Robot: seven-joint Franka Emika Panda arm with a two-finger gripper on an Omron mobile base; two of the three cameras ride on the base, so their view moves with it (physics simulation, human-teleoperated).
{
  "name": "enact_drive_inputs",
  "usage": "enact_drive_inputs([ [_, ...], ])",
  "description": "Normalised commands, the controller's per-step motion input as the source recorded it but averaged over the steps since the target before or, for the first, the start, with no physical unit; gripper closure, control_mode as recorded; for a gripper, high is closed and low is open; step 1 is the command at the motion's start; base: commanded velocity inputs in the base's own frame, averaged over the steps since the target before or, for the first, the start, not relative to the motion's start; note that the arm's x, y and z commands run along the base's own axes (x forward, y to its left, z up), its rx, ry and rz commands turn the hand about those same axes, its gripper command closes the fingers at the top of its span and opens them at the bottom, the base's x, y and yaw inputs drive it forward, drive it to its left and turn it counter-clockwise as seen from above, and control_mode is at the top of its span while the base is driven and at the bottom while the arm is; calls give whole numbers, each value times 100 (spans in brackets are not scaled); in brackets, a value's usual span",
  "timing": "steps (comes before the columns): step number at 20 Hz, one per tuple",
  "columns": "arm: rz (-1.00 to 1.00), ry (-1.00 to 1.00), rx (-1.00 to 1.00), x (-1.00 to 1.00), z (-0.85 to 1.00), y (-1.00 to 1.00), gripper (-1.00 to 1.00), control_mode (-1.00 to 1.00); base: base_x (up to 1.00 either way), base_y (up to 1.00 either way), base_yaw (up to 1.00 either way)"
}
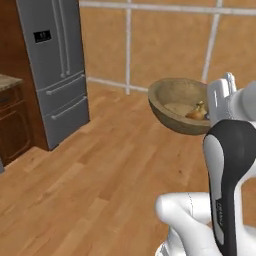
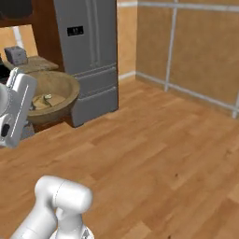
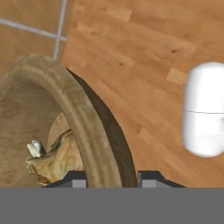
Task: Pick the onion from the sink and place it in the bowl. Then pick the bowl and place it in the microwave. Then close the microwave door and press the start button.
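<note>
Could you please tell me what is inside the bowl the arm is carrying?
The onion lies inside the bowl, against its lower wall. The gripper is closed on the rim; the arm covers the bowl's near edge.

Tan wooden bowl held aloft, tilted, yellowish onion inside.

A wooden plank floor is being shown, running back to tan panelled walls that are being divided by pale grey strips. A tall grey refrigerator with double doors and two lower drawers is being seen against dark brown cabinetry. A stone-look countertop is being partly shown beside it, with a small grey boxy item resting on it.
</note>
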Motion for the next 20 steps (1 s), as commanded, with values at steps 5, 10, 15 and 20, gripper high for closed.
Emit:
enact_drive_inputs([
  [5,0,0,0,0,0,0,100,100,88,11,70],
  [10,0,0,0,0,0,0,100,100,100,42,47],
  [15,0,0,0,0,0,0,100,100,100,35,48],
  [20,0,0,0,0,0,0,100,100,100,2,56],
])
